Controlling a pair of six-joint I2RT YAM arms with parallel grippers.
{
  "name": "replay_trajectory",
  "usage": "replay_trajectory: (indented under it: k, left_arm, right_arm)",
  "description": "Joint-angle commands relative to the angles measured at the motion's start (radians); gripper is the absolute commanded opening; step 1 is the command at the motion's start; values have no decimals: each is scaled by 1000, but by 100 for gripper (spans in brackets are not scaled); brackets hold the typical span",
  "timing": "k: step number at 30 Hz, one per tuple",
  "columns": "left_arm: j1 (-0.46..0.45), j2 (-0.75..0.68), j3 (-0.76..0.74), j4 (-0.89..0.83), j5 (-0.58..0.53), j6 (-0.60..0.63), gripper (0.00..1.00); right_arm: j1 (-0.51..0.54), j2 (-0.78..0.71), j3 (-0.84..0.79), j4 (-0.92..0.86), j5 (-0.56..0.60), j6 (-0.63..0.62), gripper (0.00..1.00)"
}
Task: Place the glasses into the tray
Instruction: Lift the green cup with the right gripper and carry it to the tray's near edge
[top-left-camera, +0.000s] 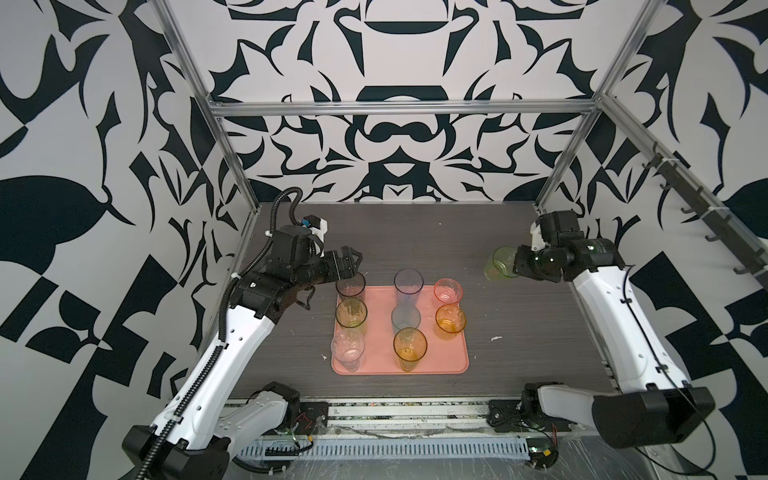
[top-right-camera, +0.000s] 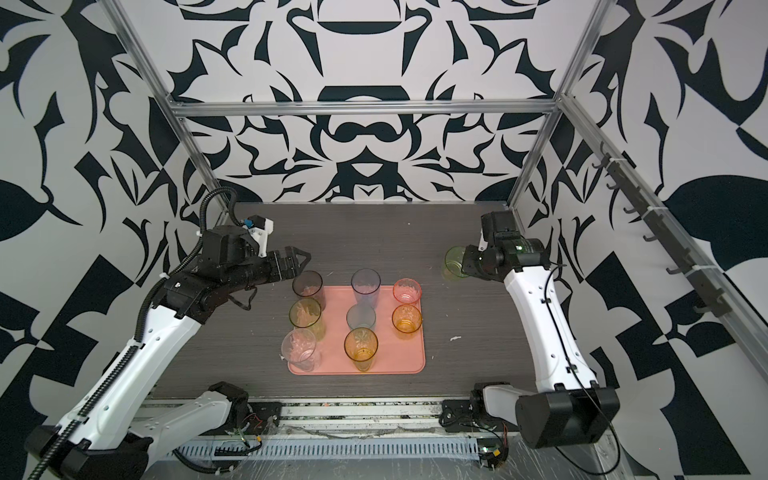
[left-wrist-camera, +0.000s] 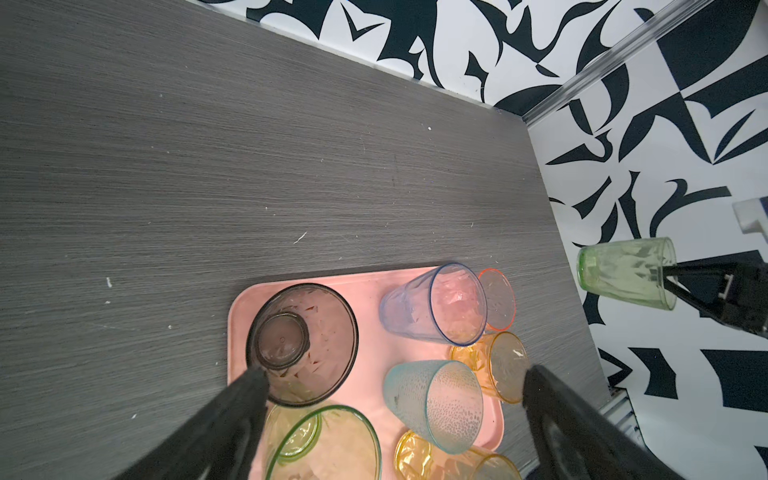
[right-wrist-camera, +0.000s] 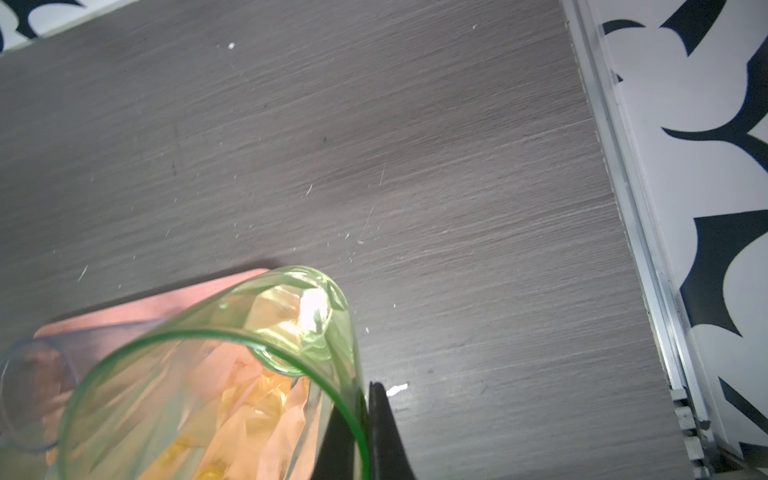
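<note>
Closest to us, the green glass (right-wrist-camera: 232, 374) is see-through and faceted, partly cut off at the edge of the right wrist view. We see the right gripper (right-wrist-camera: 357, 411) pinching its rim, off the tray (top-left-camera: 451, 357), beyond its far right corner. Its long axis stands near upright, mouth up. Our left gripper (top-left-camera: 352, 261) is spread wide above the tray's far left corner.

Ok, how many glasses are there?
9. On the tray: grey, olive, clear left; blue, teal, tall amber middle; pink, short amber right; green one in right end effector.
</note>
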Motion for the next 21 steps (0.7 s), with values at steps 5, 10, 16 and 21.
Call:
replay_trajectory:
  k: [5,10,16,21]
  left_arm:
    - [-2,-22,-14,-15,7,-32,99]
    - [-3,-25,-22,-17,5,-45,99]
    - [-2,-40,-44,-8,12,-64,99]
    - [-3,-59,-65,-8,6,-68,100]
  right_arm:
    - [108,-113,-22,-125,45,45,0]
    - [257,-140,-48,-170,76,118,0]
    - [441,-176,-88,-214,153,225,0]
    - [559,-210,-134,-254,177,322,0]
